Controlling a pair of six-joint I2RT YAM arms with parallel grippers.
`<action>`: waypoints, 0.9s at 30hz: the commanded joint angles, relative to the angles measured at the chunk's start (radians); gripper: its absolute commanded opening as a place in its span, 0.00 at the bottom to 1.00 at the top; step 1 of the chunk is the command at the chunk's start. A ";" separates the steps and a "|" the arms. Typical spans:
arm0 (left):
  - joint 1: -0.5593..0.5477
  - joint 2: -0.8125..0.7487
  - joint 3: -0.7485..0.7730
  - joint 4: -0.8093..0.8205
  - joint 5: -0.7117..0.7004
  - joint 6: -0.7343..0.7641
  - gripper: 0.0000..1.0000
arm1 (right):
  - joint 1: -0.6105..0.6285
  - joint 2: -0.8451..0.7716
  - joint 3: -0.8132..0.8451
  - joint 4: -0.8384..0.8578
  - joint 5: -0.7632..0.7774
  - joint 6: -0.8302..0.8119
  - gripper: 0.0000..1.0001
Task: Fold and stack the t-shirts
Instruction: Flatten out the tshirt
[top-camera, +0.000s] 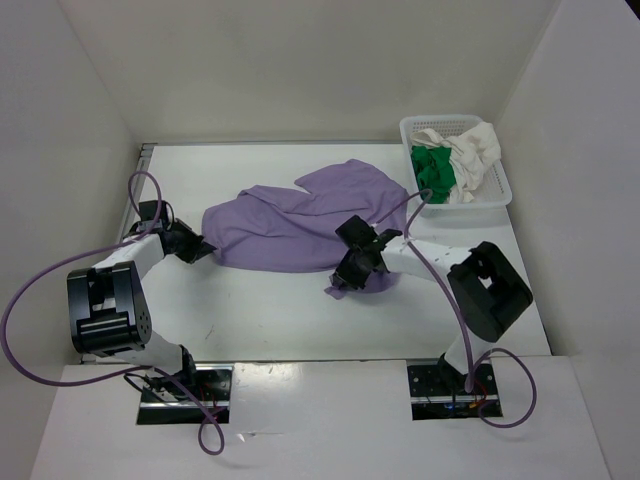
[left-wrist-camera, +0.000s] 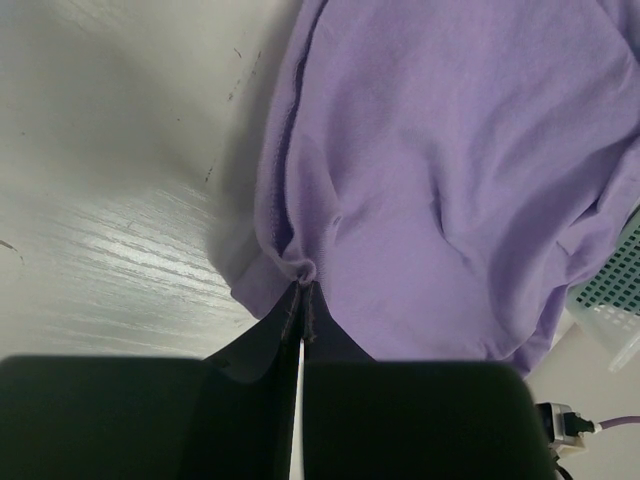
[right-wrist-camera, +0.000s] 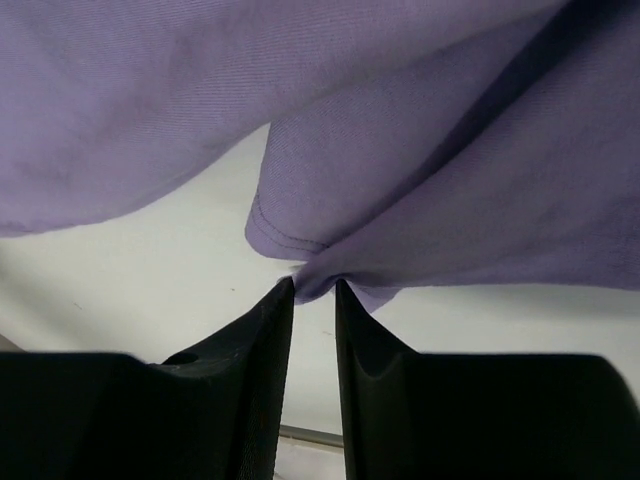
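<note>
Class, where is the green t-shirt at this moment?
Top view, far right: the green t-shirt lies in the white mesh basket, beside the white t-shirt.

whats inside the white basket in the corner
The basket holds a green shirt and a creamy white shirt, bunched together, the white one draping over the rim. Anything beneath them is covered.

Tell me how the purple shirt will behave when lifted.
Probably floppy: the purple shirt lies in rumpled folds and bunches to a point where the left end effector pinches it. Likely to sag between grips: the cloth at the right end effector drapes loosely.
</note>
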 joint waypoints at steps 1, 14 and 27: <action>0.013 0.001 -0.006 0.034 0.021 -0.021 0.00 | -0.003 0.027 0.000 0.023 0.016 -0.028 0.31; 0.013 0.001 -0.024 0.052 0.031 -0.021 0.00 | -0.003 0.065 0.043 0.035 -0.051 -0.047 0.36; -0.007 -0.070 0.089 -0.031 0.031 0.019 0.00 | -0.038 -0.305 0.154 -0.187 0.053 -0.183 0.00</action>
